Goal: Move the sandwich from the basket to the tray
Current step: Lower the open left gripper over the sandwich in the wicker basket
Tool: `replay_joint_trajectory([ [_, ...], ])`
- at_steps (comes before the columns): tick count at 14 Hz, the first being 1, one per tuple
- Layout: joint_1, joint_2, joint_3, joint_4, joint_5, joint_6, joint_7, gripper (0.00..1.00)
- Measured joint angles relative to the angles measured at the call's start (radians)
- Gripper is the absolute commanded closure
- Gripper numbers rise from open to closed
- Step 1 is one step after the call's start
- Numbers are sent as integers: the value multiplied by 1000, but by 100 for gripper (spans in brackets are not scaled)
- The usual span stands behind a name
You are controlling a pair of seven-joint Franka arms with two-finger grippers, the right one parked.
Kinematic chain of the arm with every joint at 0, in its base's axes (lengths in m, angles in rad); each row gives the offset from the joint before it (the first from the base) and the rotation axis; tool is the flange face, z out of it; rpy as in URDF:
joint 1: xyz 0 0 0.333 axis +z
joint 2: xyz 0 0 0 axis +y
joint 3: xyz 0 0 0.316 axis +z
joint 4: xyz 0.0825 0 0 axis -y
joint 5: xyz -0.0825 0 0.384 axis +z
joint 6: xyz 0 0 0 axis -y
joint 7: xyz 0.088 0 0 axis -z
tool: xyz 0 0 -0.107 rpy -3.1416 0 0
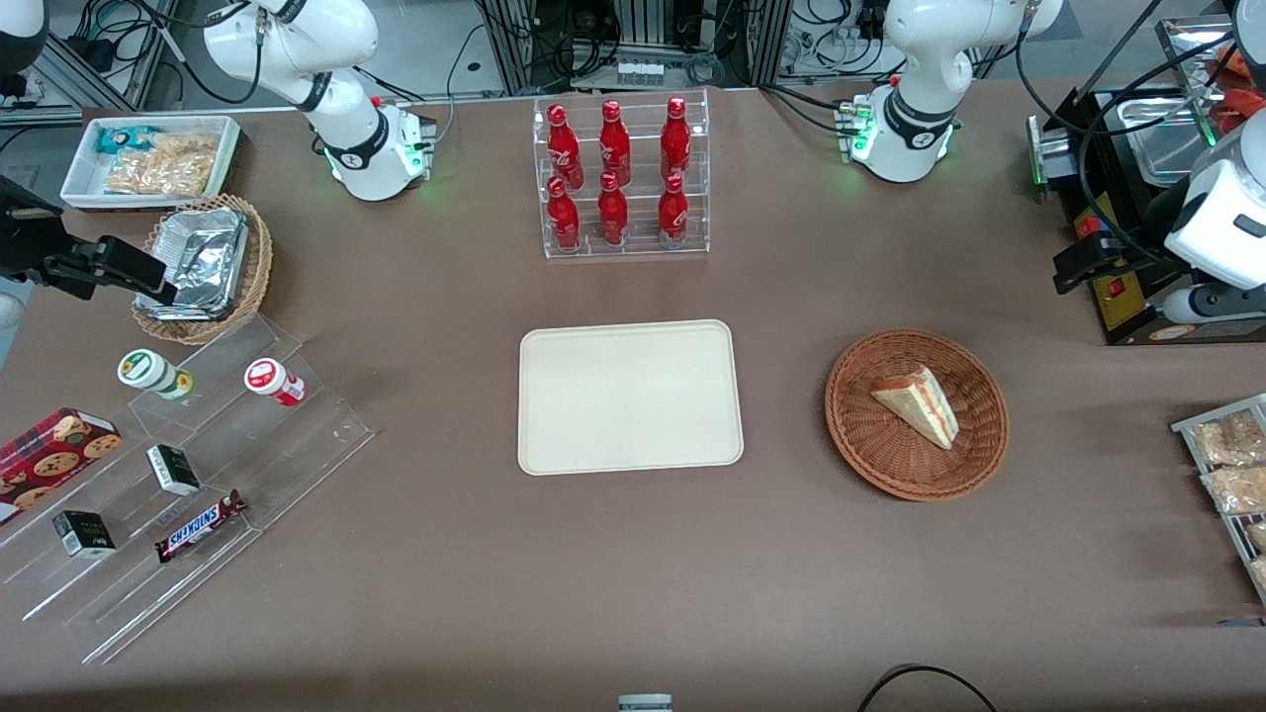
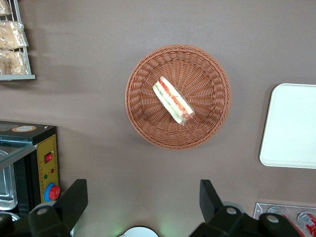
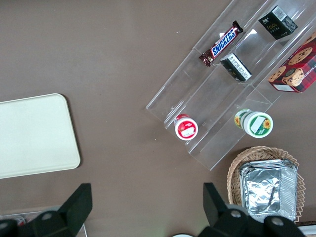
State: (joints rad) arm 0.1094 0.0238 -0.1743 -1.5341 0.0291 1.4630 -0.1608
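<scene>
Found sandwich point(image 1: 917, 403) lying inside basket point(image 1: 860, 435), resting on the weave, one bread face up in the front view, with the red and green filling edge showing in the wrist view. Noted no contact between sandwich and basket rim. Located basket on desk point(image 1: 633, 574) in the middle band of the front frame, toward the working arm's end. Recorded tray point(image 1: 630, 396) flat on desk at centre of the front frame, beside basket, well apart from it, nothing on it. Observed gripper point(image 2: 142, 200) spread wide with nothing between its fingers point(image 2: 74, 197), held high above desk, clear of basket point(image 2: 143, 118) and sandwich point(image 2: 173, 100), looking down on both and on one edge of tray point(image 2: 291, 128). Placed gripper farther from the front camera than basket, near a black machine point(image 2: 42, 163) with a yellow panel. Logged clear rack of red bottles point(image 1: 614, 143) at upper centre of the front frame, farther from the camera than tray.
</scene>
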Motion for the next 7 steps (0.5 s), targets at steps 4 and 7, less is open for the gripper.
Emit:
replay_joint_trajectory([
  [4, 7, 4, 9, 0, 0, 2, 0, 0],
  [7, 7, 41, 10, -11, 0, 14, 0, 0],
])
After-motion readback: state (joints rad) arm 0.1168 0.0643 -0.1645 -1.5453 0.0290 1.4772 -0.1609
